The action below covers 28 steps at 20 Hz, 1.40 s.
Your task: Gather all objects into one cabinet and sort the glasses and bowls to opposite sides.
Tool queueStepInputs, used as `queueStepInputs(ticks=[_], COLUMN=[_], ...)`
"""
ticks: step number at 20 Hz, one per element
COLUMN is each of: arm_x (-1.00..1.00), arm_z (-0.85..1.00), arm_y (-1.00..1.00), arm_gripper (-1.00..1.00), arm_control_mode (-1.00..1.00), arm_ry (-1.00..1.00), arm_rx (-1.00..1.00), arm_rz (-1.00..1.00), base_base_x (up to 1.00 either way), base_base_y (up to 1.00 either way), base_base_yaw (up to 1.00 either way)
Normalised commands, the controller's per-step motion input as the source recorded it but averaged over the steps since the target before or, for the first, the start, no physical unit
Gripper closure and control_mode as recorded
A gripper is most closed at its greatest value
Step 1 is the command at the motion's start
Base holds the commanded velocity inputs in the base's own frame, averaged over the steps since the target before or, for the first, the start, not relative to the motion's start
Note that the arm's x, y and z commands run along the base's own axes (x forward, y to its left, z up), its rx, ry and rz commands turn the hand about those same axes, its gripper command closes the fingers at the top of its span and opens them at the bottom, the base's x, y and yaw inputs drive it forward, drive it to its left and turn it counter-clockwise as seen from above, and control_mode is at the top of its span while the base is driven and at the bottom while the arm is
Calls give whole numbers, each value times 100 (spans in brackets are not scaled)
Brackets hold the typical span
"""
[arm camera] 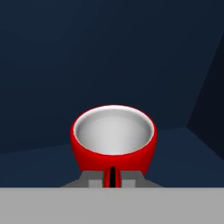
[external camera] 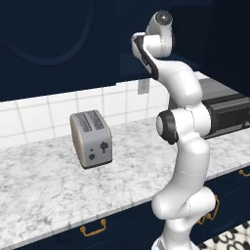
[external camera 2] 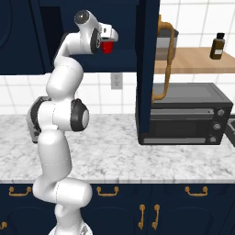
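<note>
Gripper point(arm camera: 112, 177) clamped on red cup point(arm camera: 113, 135) handle inside cabinet (light, stiff, prob. slick); hold near rim.

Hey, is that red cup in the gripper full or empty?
Empty: the hand view looks into the red cup and shows a bare pale grey inside.

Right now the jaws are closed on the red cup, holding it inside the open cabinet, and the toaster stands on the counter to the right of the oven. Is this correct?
One detail is wrong. The toaster stands on the counter to the left of the oven, as the left base view shows. The rest holds: the jaws are closed on the red cup inside the cabinet.
</note>
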Motion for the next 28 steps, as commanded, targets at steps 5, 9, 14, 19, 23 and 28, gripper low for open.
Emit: queueStepInputs(ticks=[5, 9, 14, 19, 23, 28], arm_x=[0, -22, -63, -68, -84, -97], arm_z=[0, 0, 3, 0, 0, 6], arm_y=[0, 0, 0, 0, 0, 0], arm_gripper=[100, 100, 100, 100, 100, 100], arm_control_mode=[-100, -100, -100, -100, -100, -100], arm_ry=[0, -2, -11, -10, -17, -19], arm_rx=[0, 0, 0, 0, 0, 0], arm_rz=[0, 0, 0, 0, 0, 0], base_base_x=[0, 0, 0, 0, 0, 0], base_base_y=[0, 0, 0, 0, 0, 0], base_base_yaw=[0, 0, 0, 0, 0, 0])
